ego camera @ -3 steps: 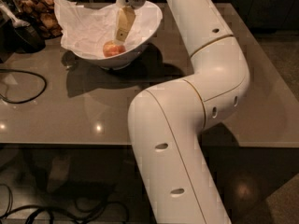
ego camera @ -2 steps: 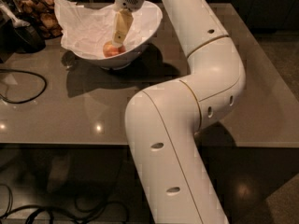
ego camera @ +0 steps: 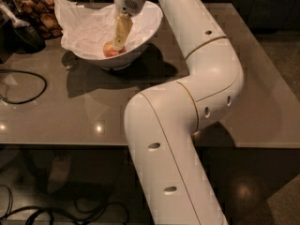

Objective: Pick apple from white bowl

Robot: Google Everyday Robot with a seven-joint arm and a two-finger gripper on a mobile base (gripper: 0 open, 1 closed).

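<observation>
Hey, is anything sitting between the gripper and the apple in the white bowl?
Nothing visible does. The gripper reaches down inside the white bowl with its tip right at the apple. The crumpled paper lies under and beside the apple, not over it.

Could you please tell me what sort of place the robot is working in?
Probably a break room or kitchenette: a grey table carries a white bowl holding an apple, a container of brown snacks beside it, and a loose cable. The gripper hangs inside the bowl, at the apple.
</observation>
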